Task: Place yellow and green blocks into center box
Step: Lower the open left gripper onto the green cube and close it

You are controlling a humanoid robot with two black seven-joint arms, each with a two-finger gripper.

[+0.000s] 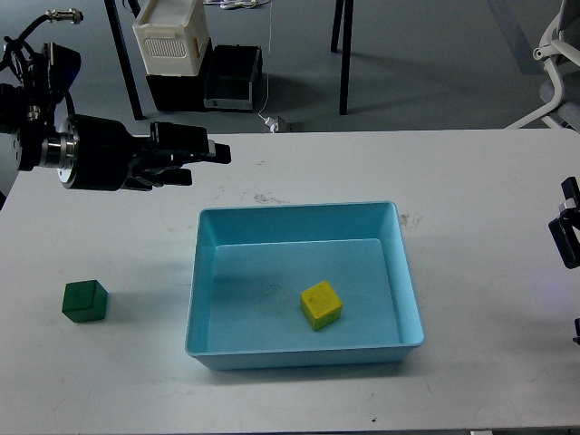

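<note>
Center box (207,272), light blue, fills mid-frame with the yellow block (321,304) already on its floor. Green block (85,301) sits at lower left on the table, below the left gripper (207,160), whose fingers stand slightly parted, holding nothing. Right gripper (568,237) barely shows at the right edge; its state cannot be told.

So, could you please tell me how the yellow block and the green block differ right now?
Colour: the yellow block is matte yellow, the green block dark green.
Place: the yellow block lies inside the light blue tray, the green block on the white table, left of the tray and apart from it.
Pose: the yellow block sits turned at an angle to the tray walls, the green block squarer to the table edge.
Both are small cubes of like size, and neither is held.
</note>
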